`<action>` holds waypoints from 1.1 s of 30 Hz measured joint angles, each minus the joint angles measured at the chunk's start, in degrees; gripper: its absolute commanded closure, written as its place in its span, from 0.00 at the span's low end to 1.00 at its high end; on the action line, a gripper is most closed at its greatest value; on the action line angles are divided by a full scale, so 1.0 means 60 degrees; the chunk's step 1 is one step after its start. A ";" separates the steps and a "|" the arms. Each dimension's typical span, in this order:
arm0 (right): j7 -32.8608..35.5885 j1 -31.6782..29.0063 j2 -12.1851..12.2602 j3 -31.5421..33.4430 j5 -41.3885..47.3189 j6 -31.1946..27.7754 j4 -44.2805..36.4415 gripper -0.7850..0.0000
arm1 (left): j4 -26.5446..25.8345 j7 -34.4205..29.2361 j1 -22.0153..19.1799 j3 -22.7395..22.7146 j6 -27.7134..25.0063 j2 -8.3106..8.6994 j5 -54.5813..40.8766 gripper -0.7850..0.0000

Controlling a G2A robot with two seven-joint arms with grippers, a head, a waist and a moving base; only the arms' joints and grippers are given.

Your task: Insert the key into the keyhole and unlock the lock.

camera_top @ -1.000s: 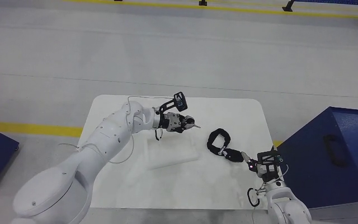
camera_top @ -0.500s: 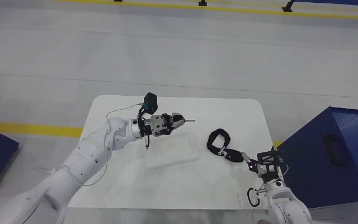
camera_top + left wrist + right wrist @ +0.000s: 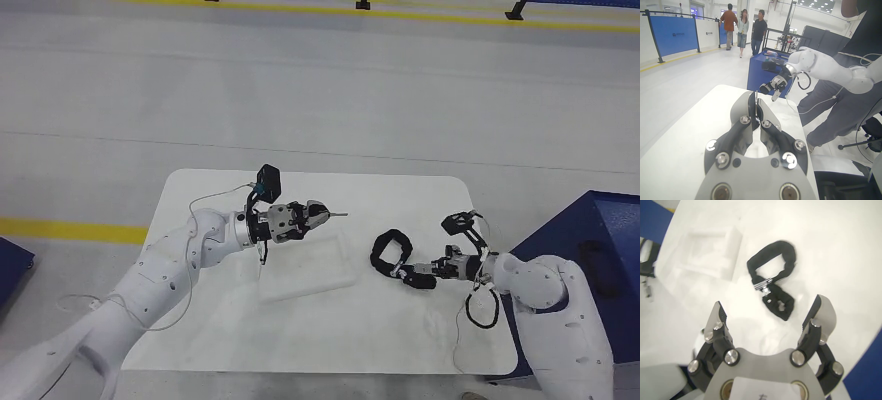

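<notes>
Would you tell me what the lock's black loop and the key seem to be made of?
The lock has a matte black sleeve, likely fabric: it wrinkles and bunches. Its joint is shiny silver metal. The key in the left gripper looks like thin, bright metal.

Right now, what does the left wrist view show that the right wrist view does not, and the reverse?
Left wrist view alone: the key, clamped in the shut left pincer above the table. Right wrist view alone: the whole of the black chain lock lying on the table, with a white foam tray near it. Both: the open right pincer and the white table.
</notes>
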 measured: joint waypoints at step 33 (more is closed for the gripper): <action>0.1191 0.5608 -0.0486 -0.5647 0.1689 0.6667 0.6250 0.24 | 0.0000 0.0000 0.0000 0.0000 0.0000 0.0000 0.0000 1.00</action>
